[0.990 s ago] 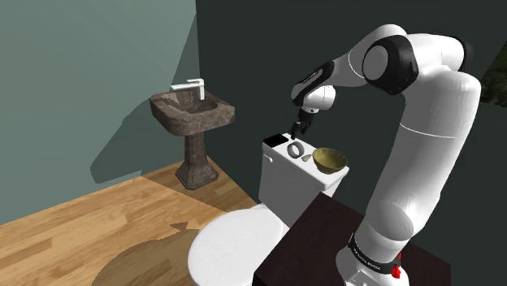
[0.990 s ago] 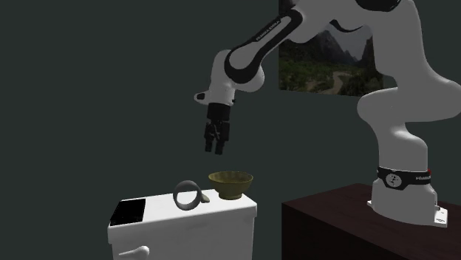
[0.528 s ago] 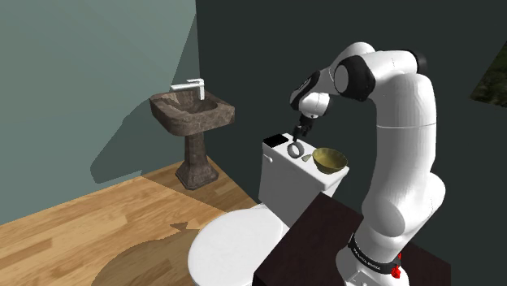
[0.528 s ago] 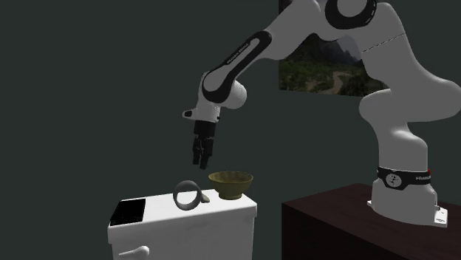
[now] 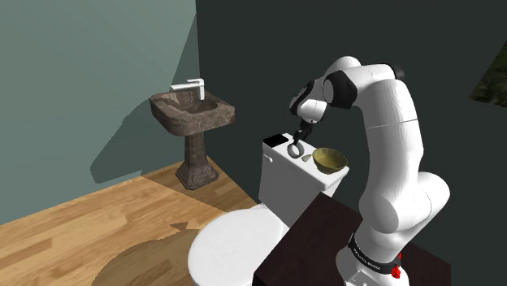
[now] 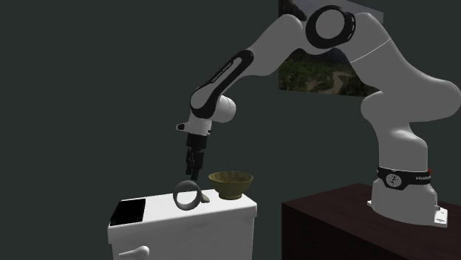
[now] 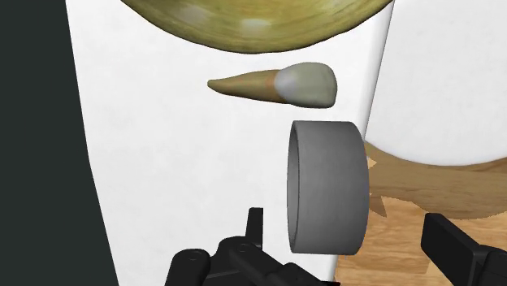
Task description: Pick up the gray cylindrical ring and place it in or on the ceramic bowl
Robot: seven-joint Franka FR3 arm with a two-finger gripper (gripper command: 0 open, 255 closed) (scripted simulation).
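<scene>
1. Tool state: the tool [image 6: 190, 171] is released. In the wrist view its two black fingers [image 7: 255, 221] stand apart, one on each side of the gray ring [image 7: 325, 187], and neither finger touches it. The ring is not grasped.

2. Tool position: in the second exterior view the tool hangs just above the ring [image 6: 187, 196], at its 12 o'clock, fingers pointing down. In the shoulder view the tool [image 5: 299, 140] sits just above the ring [image 5: 295, 150].

3. Ring position: the ring stands upright on its edge on the white toilet tank lid [image 6: 159, 210]. Its opening faces the second exterior camera.

4. Bowl position: the olive-brown bowl [image 6: 231, 182] stands on the same lid, near the ring at its 3 o'clock in the second exterior view. In the shoulder view the bowl [image 5: 328, 158] lies at 4 o'clock from the ring.

5. Other items on the lid: a small tan and grey object [image 7: 280, 84] lies between ring and bowl [image 7: 260, 20]. A black patch [image 6: 127, 213] lies at 8 o'clock from the ring in the second exterior view.

6. Surroundings, shoulder view: a brown stone sink [image 5: 192, 114] stands at 9 o'clock from the tank, over a wooden floor [image 5: 97, 236]. The arm rises from a dark stand [image 5: 317, 244].
</scene>
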